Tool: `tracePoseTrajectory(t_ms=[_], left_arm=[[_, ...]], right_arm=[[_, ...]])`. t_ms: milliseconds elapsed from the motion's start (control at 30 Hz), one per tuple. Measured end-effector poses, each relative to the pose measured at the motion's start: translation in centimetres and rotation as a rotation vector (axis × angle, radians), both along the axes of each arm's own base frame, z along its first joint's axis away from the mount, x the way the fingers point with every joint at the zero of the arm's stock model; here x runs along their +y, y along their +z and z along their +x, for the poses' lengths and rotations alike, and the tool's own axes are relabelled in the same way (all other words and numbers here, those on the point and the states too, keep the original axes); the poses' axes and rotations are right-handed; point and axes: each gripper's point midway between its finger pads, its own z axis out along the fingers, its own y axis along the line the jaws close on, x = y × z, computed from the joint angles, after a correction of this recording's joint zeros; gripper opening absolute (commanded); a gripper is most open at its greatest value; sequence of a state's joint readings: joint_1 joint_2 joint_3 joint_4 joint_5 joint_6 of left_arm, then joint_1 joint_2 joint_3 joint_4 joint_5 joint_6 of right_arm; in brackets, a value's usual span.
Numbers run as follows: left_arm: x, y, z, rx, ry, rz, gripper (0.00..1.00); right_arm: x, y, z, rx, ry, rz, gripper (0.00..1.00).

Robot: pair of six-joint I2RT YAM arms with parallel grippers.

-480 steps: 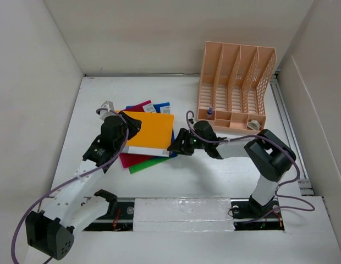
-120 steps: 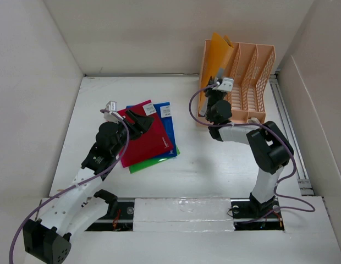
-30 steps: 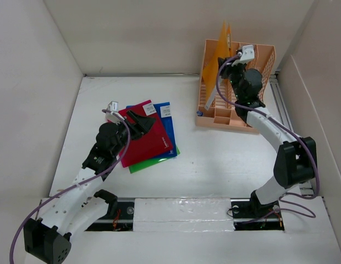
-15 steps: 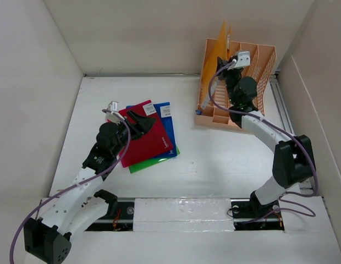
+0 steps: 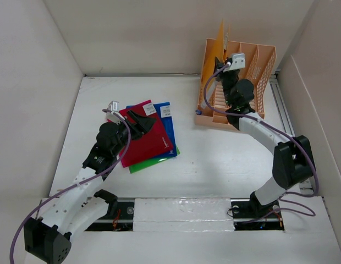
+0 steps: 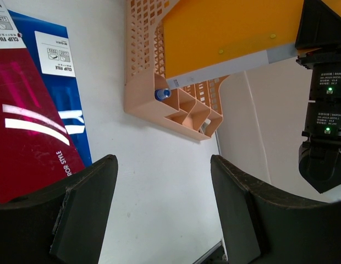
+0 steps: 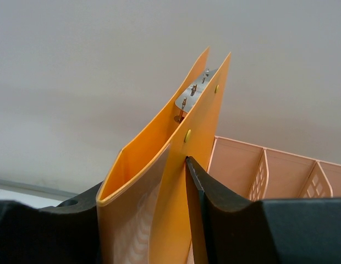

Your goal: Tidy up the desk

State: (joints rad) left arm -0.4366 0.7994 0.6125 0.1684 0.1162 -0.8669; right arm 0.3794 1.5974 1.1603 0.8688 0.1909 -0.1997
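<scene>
Two black jaws of the right gripper pinch the glossy orange folder, which stands upright in the leftmost slot of the peach lattice file rack near the back-right corner. The left gripper hangs wide open over the shiny red folder, which is stacked on a blue folder. The flat white desk lies beneath everything, its surface showing between stack and rack, with plain walls close around.

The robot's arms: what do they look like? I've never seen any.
The left arm and right arm have white links joined by chunky black motor housings, each trailing a purple cable. Each ends in two blunt black fingers beside a small white camera box.
</scene>
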Motion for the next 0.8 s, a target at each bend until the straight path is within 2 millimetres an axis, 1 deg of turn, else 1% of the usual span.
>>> tracePoseTrajectory(t_ms=[267,433,500,667,800], left_arm=[[-0.1,-0.1,0.0,0.005,-0.004,0.001,0.63],[-0.1,-0.1,0.0,0.004,-0.007,-0.002,0.63],[-0.2,0.0,0.0,0.001,-0.007,-0.004,0.63],[-0.2,-0.1,0.0,0.002,-0.007,-0.003,0.63],[-0.1,-0.3,0.0,0.005,-0.007,-0.002,0.63]], right_arm=[[0.0,1.2,-0.4,-0.035,0.006,-0.046,0.0],[-0.6,1.4,0.3,-0.065,-0.007,-0.062,0.0],[-0.6,1.0,0.7,-0.08,-0.015,-0.068,0.0],[-0.7,-0.9,2.0,-0.076,-0.041,-0.094,0.0],[-0.9,-1.8,2.3,-0.073,-0.059,-0.103,0.0]])
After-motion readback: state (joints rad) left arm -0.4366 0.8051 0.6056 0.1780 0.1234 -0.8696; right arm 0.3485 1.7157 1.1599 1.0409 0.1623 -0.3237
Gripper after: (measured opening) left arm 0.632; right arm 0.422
